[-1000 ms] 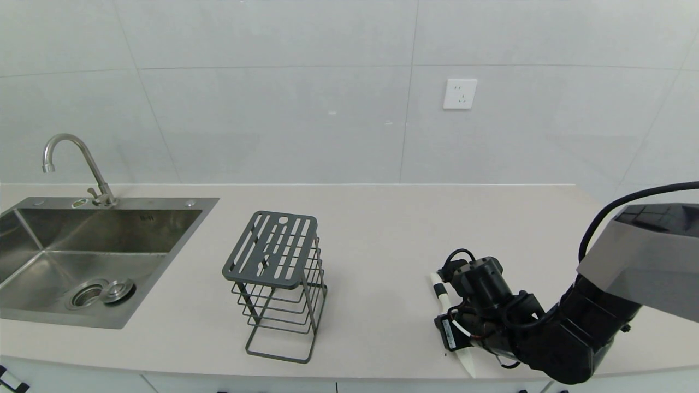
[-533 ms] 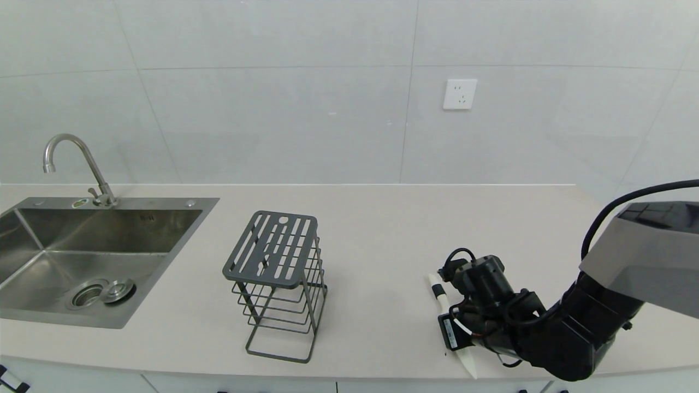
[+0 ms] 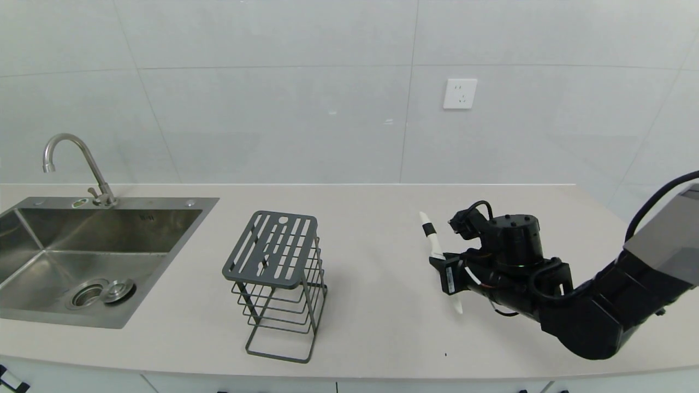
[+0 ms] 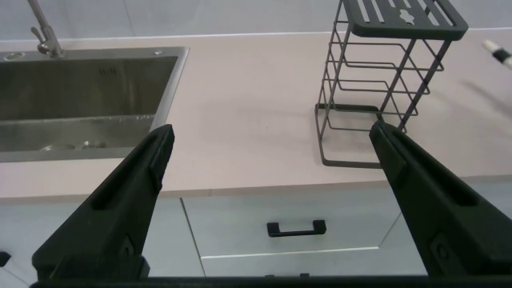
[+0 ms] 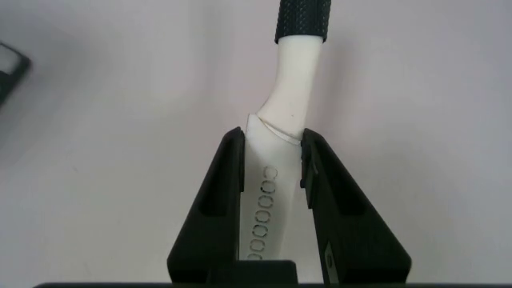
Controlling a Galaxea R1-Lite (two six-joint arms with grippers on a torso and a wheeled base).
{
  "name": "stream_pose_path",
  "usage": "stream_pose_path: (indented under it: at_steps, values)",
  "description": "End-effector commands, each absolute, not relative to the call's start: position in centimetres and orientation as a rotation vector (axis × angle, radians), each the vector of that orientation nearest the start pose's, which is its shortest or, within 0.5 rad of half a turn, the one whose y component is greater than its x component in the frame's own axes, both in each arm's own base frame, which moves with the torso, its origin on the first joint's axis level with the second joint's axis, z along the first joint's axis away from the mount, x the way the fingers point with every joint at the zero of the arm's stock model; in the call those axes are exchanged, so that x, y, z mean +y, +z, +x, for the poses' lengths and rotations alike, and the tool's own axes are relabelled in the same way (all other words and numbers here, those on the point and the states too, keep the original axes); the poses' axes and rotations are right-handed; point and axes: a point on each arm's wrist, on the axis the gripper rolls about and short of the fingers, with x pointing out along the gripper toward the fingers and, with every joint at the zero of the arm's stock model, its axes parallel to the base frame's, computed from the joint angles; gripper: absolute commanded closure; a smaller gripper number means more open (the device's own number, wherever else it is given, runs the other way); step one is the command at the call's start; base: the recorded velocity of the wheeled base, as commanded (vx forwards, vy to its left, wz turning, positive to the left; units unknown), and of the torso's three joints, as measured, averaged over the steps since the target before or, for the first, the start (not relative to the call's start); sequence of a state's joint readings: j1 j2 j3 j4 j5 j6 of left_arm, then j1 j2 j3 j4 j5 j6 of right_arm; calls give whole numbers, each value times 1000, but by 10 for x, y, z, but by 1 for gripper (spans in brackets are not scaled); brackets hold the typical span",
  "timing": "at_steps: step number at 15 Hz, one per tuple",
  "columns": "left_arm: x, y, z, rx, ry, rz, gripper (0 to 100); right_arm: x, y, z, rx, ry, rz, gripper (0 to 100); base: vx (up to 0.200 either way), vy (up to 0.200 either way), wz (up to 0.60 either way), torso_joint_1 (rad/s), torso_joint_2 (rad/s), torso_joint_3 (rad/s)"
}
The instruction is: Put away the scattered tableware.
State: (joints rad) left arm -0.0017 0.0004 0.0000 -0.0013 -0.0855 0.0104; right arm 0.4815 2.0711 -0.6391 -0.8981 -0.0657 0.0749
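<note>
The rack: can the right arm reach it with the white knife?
Probably yes. The right pincer grips the white knife, and just bare counter lies between it and the rack.

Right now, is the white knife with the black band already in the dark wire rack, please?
No, the right gripper holds the knife, apart from the rack.

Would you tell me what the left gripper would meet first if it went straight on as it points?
I can't tell what it would meet first; depth is unclear.
</note>
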Motion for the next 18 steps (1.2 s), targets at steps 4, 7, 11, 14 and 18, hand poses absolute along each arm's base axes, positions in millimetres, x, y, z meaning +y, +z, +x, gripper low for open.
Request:
stream_pose_path:
  at_steps: [4,7,11,14,18]
  values:
    - [-2,75,-23,0,-89,3,0,146,73,283,457,447,-71,100,0,0,0,0,0,0]
    - [-2,75,-23,0,-91,8,0,144,93,279,349,551,-84,100,0,0,0,0,0,0]
    - [-2,75,-23,0,-87,8,0,143,111,270,256,610,-88,100,0,0,0,0,0,0]
    - [-2,75,-23,0,-87,6,0,142,109,268,196,737,-150,100,0,0,0,0,0,0]
    - [-2,75,-23,0,-87,6,0,143,112,281,123,864,-213,100,0,0,0,0,0,0]
